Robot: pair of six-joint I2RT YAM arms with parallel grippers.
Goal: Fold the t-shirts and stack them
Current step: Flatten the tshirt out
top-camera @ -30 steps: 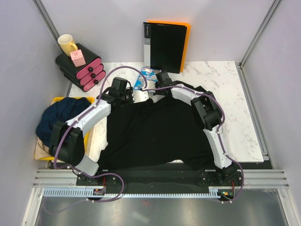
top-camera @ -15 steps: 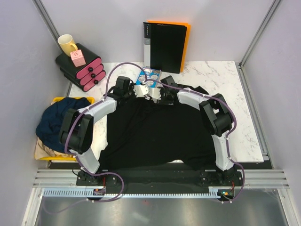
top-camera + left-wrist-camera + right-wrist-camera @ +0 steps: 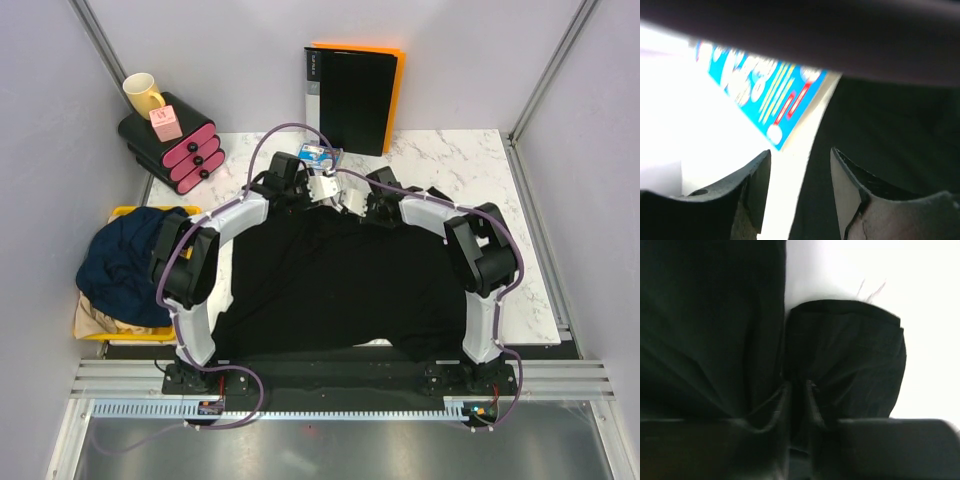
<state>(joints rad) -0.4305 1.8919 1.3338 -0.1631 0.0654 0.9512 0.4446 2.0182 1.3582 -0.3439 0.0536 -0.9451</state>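
A black t-shirt (image 3: 330,285) lies spread over the marble table (image 3: 500,250). My left gripper (image 3: 320,188) is at the shirt's far edge. It is open, and between its fingers (image 3: 800,156) show only the white table and the shirt's edge (image 3: 880,130). Right beside it, my right gripper (image 3: 353,203) is closing on a fold of the black t-shirt (image 3: 840,350), with the cloth between its fingertips (image 3: 799,386). A navy t-shirt (image 3: 125,255) is heaped on a tan one (image 3: 95,318) at the left.
A yellow tray (image 3: 128,212) holds the heap off the table's left edge. A blue printed packet (image 3: 318,155) (image 3: 760,95) lies just beyond the grippers. A black binder with an orange back (image 3: 352,95) leans on the back wall. A black-and-pink stack (image 3: 175,145) carries a yellow mug (image 3: 143,93).
Both grippers have moved right along the shirt's far edge. The left gripper has opened and let go of the cloth. The right gripper opened, and is now closing on a fold.
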